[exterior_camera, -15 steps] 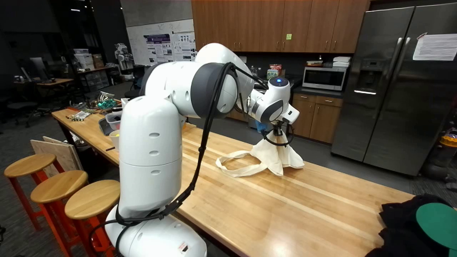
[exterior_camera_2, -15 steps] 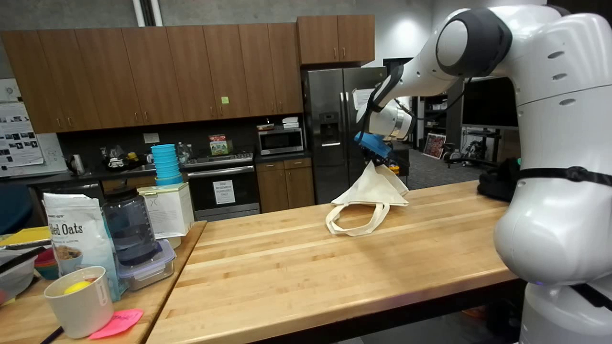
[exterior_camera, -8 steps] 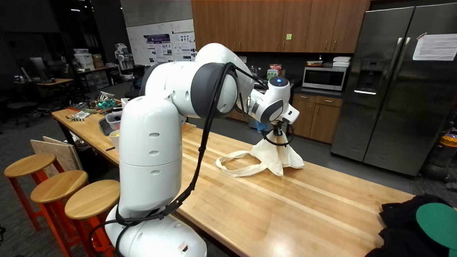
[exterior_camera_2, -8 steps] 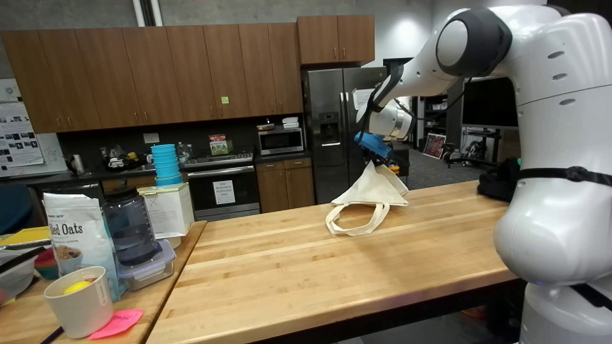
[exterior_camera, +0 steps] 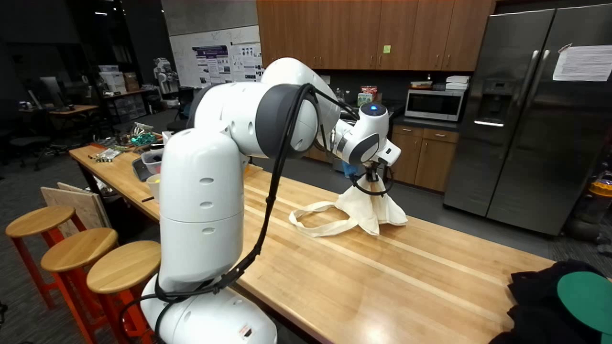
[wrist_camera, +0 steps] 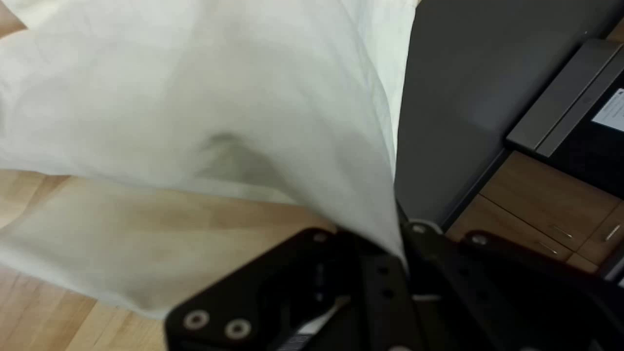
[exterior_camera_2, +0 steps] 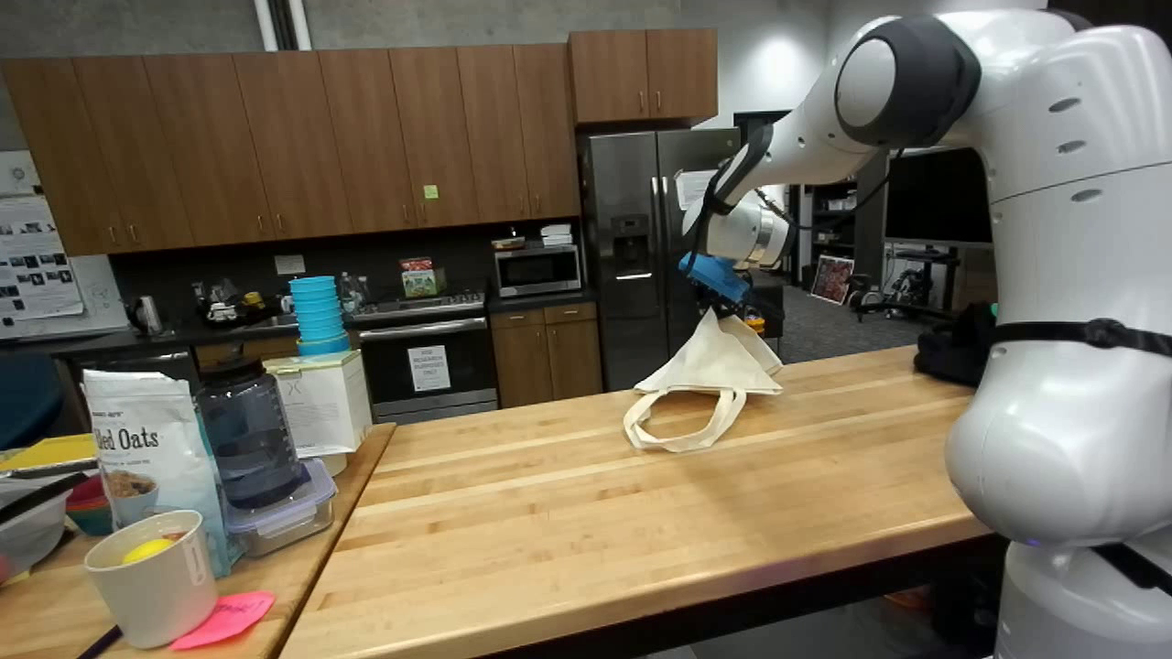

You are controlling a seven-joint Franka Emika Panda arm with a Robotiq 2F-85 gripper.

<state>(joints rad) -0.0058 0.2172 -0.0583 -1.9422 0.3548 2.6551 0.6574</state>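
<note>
A cream cloth tote bag (exterior_camera: 363, 208) is pulled up into a peak, its lower edge resting on the wooden table (exterior_camera: 382, 291). My gripper (exterior_camera: 371, 176) points down at the top of that peak and is shut on the cloth. The same bag (exterior_camera_2: 710, 357) fans out beneath the gripper in both exterior views, with a strap loop (exterior_camera_2: 679, 445) lying flat on the tabletop. Up close in the wrist view, folds of the bag (wrist_camera: 234, 97) narrow to a tip pinched in the gripper (wrist_camera: 399, 248). Dark linkages hide most of the pinched cloth.
Close behind the bag runs the table's far edge. A black cloth heap with a green disc (exterior_camera: 583, 301) sits at one table end. On an adjoining table stand an oats pouch (exterior_camera_2: 160, 448), a dark jar (exterior_camera_2: 247, 439), a lidded container (exterior_camera_2: 284, 513) and a beige cup (exterior_camera_2: 156, 586).
</note>
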